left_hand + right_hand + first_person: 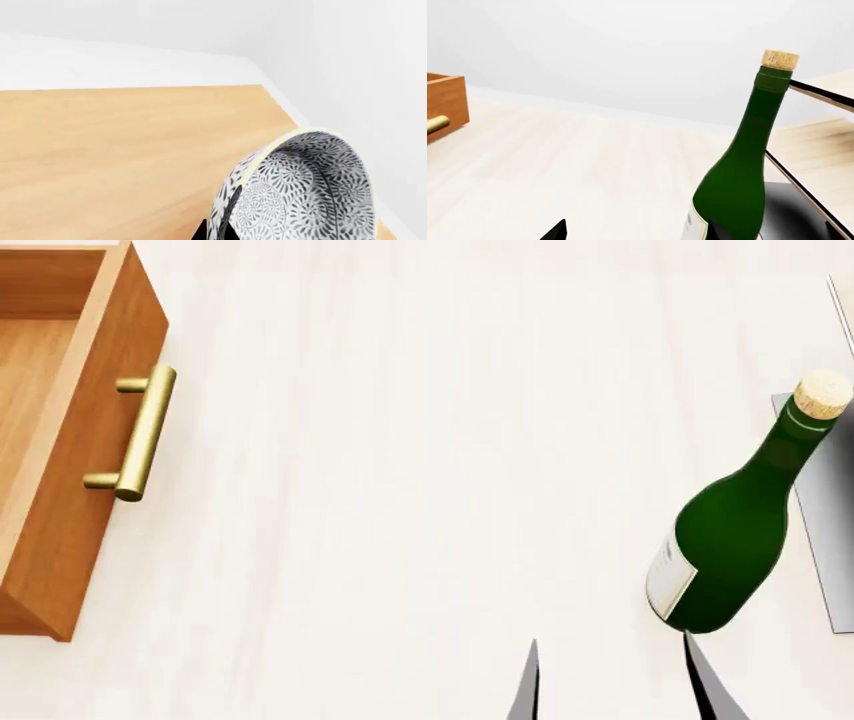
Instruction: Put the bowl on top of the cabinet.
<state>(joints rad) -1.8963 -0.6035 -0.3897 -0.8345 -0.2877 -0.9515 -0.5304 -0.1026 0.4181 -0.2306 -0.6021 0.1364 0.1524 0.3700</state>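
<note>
The left wrist view shows the bowl [307,195], white-grey with a fine floral pattern, tilted on its side just above the cabinet's orange-brown top [120,150]. My left gripper [217,231] is shut on the bowl's rim, one dark fingertip on each side of the wall. Neither the left gripper nor the bowl appears in the head view. The cabinet's open drawer [80,440] with its brass bar handle [140,430] sits at the left of the head view. My right gripper [614,685] hangs open and holds nothing, low over the pale table beside the green bottle.
A green bottle [734,530] with a cork stands at the right of the table, just beyond the right gripper's outer finger [720,234]. A pale slanted rack [820,150] with a dark base is behind it. White walls close in around the cabinet top's far corner [267,87].
</note>
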